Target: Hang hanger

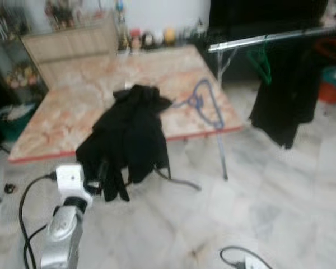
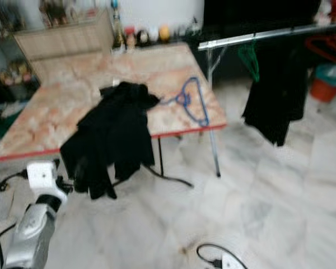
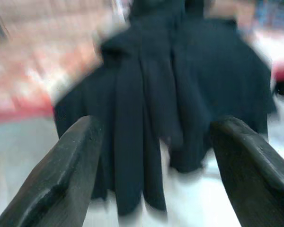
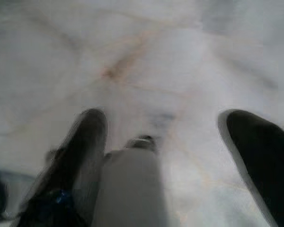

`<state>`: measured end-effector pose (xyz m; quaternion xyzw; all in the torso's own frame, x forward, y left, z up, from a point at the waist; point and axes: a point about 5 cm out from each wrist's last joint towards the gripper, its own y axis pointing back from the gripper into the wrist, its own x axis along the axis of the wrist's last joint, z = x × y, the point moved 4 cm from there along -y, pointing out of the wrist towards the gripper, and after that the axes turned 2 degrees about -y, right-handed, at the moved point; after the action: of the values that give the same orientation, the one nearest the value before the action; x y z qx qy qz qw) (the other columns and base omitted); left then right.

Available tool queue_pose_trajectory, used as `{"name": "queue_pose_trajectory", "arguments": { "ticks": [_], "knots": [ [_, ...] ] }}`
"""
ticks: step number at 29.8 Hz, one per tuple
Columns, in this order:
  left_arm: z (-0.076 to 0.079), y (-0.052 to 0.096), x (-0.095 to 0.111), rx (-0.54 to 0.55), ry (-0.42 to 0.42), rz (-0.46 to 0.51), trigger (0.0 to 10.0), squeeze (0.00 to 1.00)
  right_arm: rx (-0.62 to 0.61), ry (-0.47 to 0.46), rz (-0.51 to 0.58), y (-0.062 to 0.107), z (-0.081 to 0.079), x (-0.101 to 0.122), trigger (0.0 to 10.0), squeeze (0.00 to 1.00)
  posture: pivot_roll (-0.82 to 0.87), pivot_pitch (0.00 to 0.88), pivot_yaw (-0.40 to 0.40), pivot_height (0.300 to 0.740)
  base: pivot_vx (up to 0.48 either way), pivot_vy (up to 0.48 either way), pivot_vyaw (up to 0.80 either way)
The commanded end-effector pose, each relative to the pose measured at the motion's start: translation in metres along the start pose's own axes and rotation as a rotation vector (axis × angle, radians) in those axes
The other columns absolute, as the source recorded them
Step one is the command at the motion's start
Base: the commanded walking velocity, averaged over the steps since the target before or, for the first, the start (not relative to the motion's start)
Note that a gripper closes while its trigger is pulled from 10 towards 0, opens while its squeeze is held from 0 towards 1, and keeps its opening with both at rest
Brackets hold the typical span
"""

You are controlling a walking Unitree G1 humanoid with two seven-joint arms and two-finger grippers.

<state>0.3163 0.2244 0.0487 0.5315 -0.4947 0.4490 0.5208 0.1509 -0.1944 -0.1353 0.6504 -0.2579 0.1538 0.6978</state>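
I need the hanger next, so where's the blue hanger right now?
The blue hanger lies flat on the table, near its right edge, beside the black garment.

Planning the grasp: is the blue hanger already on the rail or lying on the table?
Lying flat on the table: the blue hanger rests near its right edge beside the black garment, not on the rail.
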Motion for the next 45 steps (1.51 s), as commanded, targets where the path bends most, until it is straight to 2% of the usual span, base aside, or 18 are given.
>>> {"name": "queue_pose_trajectory", "arguments": {
  "ticks": [1,2,3,4,5,6,7,8,10,13,16,17,18,25,33,37,45],
  "knots": [
    [-0.003,0.007,-0.029,-0.025,-0.009,-0.128,10.0,0.0,0.013,-0.013,0.007,-0.001,-0.008,0.003,10.0,0.0,0.06,0.0,0.066,0.74,0.0,0.0,0.0],
    [-0.001,0.009,-0.044,-0.049,-0.009,-0.196,10.0,0.0,0.013,-0.013,0.006,-0.001,-0.009,0.002,10.0,0.0,0.06,0.0,0.067,0.74,0.0,0.0,0.0],
    [-0.001,0.009,-0.044,-0.049,-0.009,-0.196,10.0,0.0,0.013,-0.013,0.006,-0.001,-0.009,0.002,10.0,0.0,0.06,0.0,0.067,0.74,0.0,0.0,0.0],
    [0.001,0.012,-0.053,-0.065,-0.008,-0.242,10.0,0.0,0.013,-0.013,0.005,-0.001,-0.009,0.002,10.0,0.0,0.06,0.0,0.068,0.74,0.0,0.0,0.0],
    [0.004,0.017,-0.073,-0.086,-0.017,-0.343,10.0,0.0,0.011,-0.014,0.005,-0.001,-0.009,0.002,10.0,0.0,0.06,0.0,0.07,0.74,0.0,0.0,0.0],
    [0.004,0.017,-0.073,-0.086,-0.017,-0.343,10.0,0.0,0.011,-0.014,0.005,-0.001,-0.009,0.002,10.0,0.0,0.06,0.0,0.07,0.74,0.0,0.0,0.0],
    [0.006,0.022,-0.088,-0.089,-0.035,-0.419,10.0,0.0,0.011,-0.016,0.005,-0.001,-0.01,0.002,10.0,0.0,0.05,0.0,0.072,0.74,0.0,0.0,0.0],
    [0.01,0.026,-0.098,-0.082,-0.018,-0.469,10.0,0.0,0.009,-0.019,0.007,-0.001,-0.01,0.002,10.0,0.0,0.05,0.0,0.072,0.74,0.0,0.0,0.0],
    [0.012,0.03,-0.105,-0.078,-0.013,-0.505,10.0,0.0,0.008,-0.02,0.007,-0.001,-0.01,0.002,10.0,0.0,0.05,0.0,0.072,0.74,0.0,0.0,0.0],
    [0.017,0.048,-0.13,-0.067,-0.021,-0.638,10.0,0.0,0.007,-0.02,0.006,-0.001,-0.01,0.002,10.0,0.0,0.04,0.0,0.072,0.74,0.0,0.0,0.0],
    [0.019,0.062,-0.145,-0.063,-0.035,-0.724,10.0,0.0,0.007,-0.02,0.006,-0.001,-0.01,0.002,10.0,0.0,0.03,0.0,0.072,0.74,0.0,0.0,0.0],
    [0.02,0.074,-0.156,-0.073,-0.07,-0.789,10.0,0.0,0.006,-0.022,0.007,-0.001,-0.011,0.002,10.0,0.0,0.02,0.0,0.074,0.74,0.0,0.0,0.0],
    [0.02,0.076,-0.158,-0.072,-0.077,-0.805,10.0,0.0,0.006,-0.023,0.009,-0.001,-0.01,0.002,10.0,0.0,0.01,0.0,0.074,0.74,0.0,0.0,0.0],
    [0.021,0.07,-0.155,-0.03,-0.023,-0.777,10.0,0.0,0.005,-0.006,0.015,-0.002,-0.007,0.006,10.0,0.0,0.02,0.0,0.059,0.74,0.0,0.0,0.0],
    [0.024,0.073,-0.158,-0.035,-0.046,-0.795,10.0,0.0,0.004,0.036,0.025,-0.003,-0.003,0.01,10.0,0.0,0.0,0.0,0.056,0.74,0.0,0.0,0.2],
    [0.029,0.074,-0.159,-0.036,-0.032,-0.796,10.0,0.0,-0.008,-0.015,0.027,-0.002,-0.002,0.01,10.0,0.0,-0.01,0.0,0.055,0.74,0.0,0.0,0.4],
    [0.033,0.075,-0.16,-0.043,-0.027,-0.793,10.0,0.0,-0.005,0.003,0.022,-0.002,-0.001,0.01,10.0,0.0,-0.02,0.0,0.052,0.74,0.0,-0.11,0.0]
  ]
}}
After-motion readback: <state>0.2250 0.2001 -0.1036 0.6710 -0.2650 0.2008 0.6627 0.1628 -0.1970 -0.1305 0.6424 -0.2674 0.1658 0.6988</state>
